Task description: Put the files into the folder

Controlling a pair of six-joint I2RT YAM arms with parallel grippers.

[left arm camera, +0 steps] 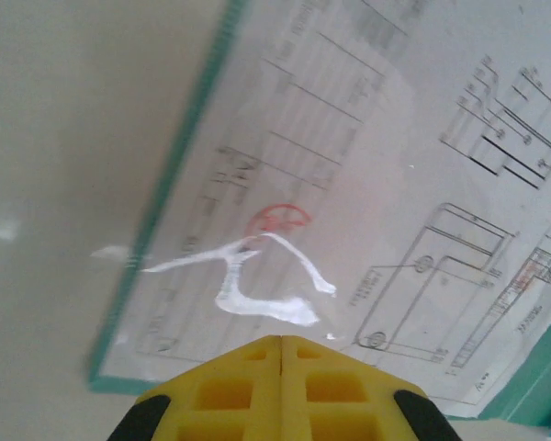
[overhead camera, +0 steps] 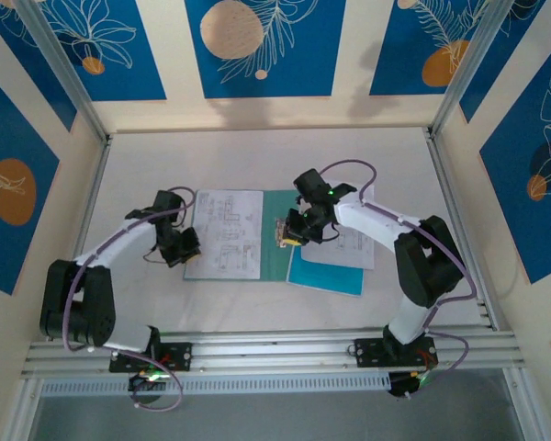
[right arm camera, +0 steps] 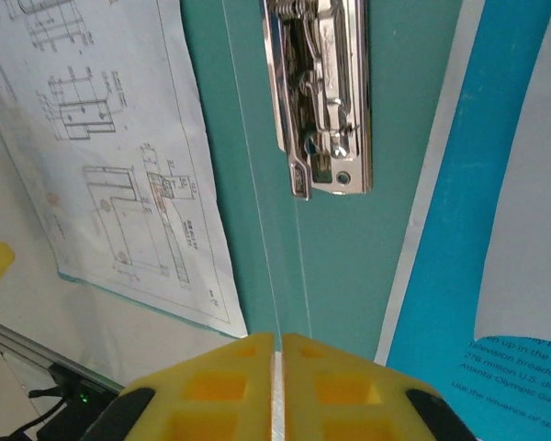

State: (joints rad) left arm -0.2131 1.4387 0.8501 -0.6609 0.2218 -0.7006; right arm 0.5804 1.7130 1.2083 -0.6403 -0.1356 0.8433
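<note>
While the folder (overhead camera: 274, 265) lies open and flat on the worktop (overhead camera: 165, 303), the blue sheet (overhead camera: 323, 277) sits nearest, skewed over its right side with a white drawing sheet (overhead camera: 347, 248) on top. A drawing sheet (overhead camera: 222, 234) lies on the left cover. The metal clip (right arm camera: 320, 101) runs along the spine. The left tool (left arm camera: 281, 342), fingers together and empty, sits at the folder's left edge. The right tool (right arm camera: 277, 338), fingers still slightly apart and gripping nothing, hangs over the spine just short of the clip.
</note>
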